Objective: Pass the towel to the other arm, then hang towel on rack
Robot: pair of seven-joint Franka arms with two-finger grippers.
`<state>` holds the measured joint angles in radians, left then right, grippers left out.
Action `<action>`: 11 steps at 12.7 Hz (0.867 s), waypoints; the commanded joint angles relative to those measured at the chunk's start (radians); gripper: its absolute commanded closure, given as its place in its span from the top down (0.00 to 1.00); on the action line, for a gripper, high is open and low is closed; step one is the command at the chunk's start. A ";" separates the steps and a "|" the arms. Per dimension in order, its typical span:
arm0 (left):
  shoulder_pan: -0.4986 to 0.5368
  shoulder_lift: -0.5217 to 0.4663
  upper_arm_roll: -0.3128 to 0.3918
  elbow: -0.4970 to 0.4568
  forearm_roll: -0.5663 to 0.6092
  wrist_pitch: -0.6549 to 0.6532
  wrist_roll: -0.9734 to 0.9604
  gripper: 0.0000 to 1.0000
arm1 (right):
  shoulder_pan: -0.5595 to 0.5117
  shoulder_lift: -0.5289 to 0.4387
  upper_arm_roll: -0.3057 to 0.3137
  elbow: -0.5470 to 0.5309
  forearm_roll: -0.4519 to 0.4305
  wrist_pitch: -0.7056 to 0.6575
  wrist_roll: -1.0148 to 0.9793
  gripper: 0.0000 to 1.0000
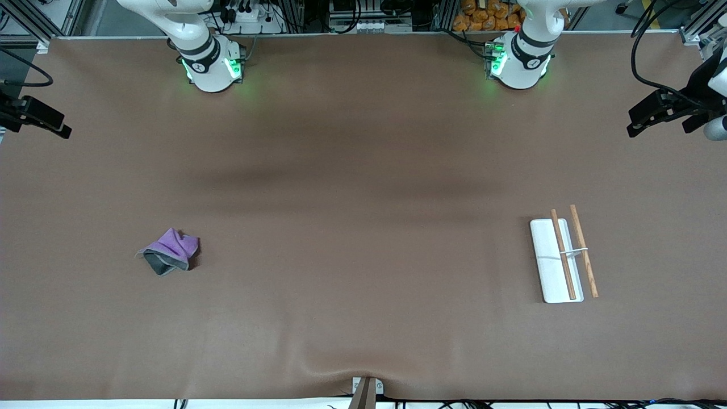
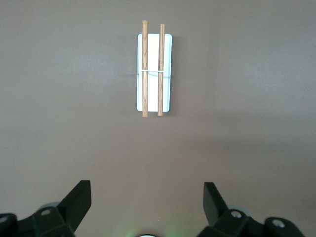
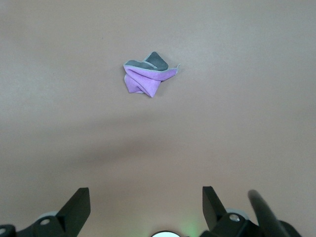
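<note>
Lowest in the front view, the rack [image 1: 559, 260] is seen at the left arm's end, the crumpled towel [image 1: 168, 251] at the right arm's, below the spread right gripper [image 3: 145, 210]; the left gripper [image 2: 147, 210] is likewise spread.

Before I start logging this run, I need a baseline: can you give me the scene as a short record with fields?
towel: towel, crumpled, purple with dark grey underside showing, on the table toward the right arm's end
rack: rack, white base with two wooden rods, toward the left arm's end
towel and rack: far apart
left gripper: left gripper, fingers open, high over the table, rack in its view
right gripper: right gripper, fingers open, towel in its view
task progress: towel not yet grasped
</note>
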<state>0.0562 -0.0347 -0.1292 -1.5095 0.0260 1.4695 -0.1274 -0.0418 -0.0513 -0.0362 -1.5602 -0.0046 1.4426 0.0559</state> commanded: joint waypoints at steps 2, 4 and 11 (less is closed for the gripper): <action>0.004 0.001 -0.006 0.006 0.015 -0.014 0.019 1.00 | -0.010 0.060 0.007 0.003 -0.023 0.007 -0.074 1.00; 0.004 0.001 -0.006 0.005 0.015 -0.014 0.019 1.00 | -0.013 0.114 0.007 0.003 -0.025 0.053 -0.103 1.00; 0.001 0.004 -0.007 0.005 0.014 -0.014 0.019 1.00 | -0.010 0.364 0.007 0.003 -0.018 0.260 -0.225 1.00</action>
<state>0.0546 -0.0294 -0.1305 -1.5111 0.0260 1.4689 -0.1270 -0.0456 0.2508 -0.0381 -1.5744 -0.0089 1.6737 -0.1478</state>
